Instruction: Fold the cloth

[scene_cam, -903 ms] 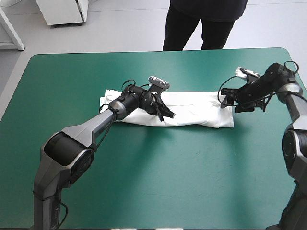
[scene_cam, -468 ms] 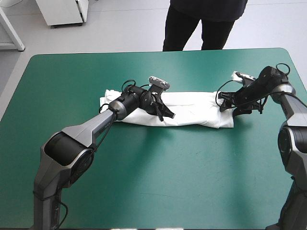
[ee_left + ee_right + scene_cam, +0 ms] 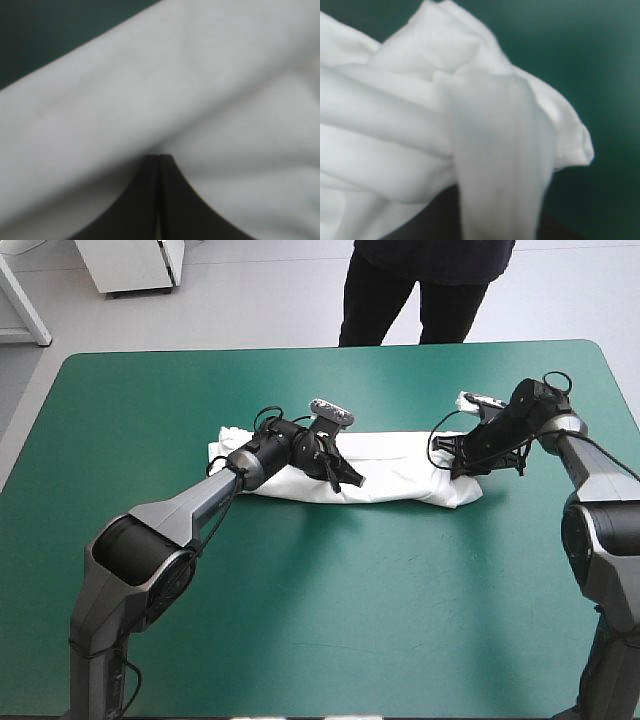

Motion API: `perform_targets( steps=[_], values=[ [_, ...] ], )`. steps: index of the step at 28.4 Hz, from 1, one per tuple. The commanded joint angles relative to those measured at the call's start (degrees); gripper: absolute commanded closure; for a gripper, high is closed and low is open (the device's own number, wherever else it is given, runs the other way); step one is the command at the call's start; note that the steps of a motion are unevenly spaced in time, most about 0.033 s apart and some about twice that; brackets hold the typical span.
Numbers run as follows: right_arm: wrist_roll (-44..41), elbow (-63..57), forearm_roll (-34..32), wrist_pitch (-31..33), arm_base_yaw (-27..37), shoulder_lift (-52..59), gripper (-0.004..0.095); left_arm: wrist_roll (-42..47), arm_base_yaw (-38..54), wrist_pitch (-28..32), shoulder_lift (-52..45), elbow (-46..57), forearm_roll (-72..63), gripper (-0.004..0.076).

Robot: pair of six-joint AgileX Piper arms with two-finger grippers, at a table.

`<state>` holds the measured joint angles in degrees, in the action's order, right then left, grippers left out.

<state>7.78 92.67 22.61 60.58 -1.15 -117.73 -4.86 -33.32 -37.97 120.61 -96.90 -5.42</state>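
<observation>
T-shirt (image 3: 400, 468) end (right gripper (image 3: 461, 464) clamped) has moved inward.

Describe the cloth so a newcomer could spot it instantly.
On the teal-green table, look just past the middle, between the two arms. The T-shirt lies there as a long folded band, the left gripper on its middle, the right gripper at its right end. Nothing else on the cover is white.

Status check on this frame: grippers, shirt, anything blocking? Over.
Left gripper shut, tips down on the middle of the T-shirt. Right gripper shut on the T-shirt's right end. T-shirt folded in a long band. No obstruction seen.
</observation>
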Motion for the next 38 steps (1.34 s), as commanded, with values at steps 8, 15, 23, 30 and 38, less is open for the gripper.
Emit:
perform_targets(
  steps=[8, 15, 23, 30, 38],
  values=[
    [-0.2, 0.0, 1.0, 1.2, -1.0, 7.8, 0.0922, 0.2, -0.2, 0.5, -2.4, -1.3, -0.9, 0.0746],
    [2.1, 1.8, 6.4, 0.1, -1.0, 15.8, 0.0922, 0.2, -0.2, 0.7, -2.4, -1.3, -0.9, 0.0746],
    [3.0, 7.9, 13.6, 1.9, -2.4, 19.1, 0.0922, 0.2, -0.2, 0.7, -2.4, -1.3, -0.9, 0.0746],
    [3.1, 14.3, 13.6, 1.8, -6.3, 19.4, 0.0922, 0.2, -0.2, 0.7, -2.4, -1.3, -0.9, 0.0746],
    [3.3, 14.3, 13.6, 2.2, -6.8, 19.3, 0.0922, 3.2, 0.5, -3.9, -11.3, 1.0, -0.2, 0.0746]
  ],
)
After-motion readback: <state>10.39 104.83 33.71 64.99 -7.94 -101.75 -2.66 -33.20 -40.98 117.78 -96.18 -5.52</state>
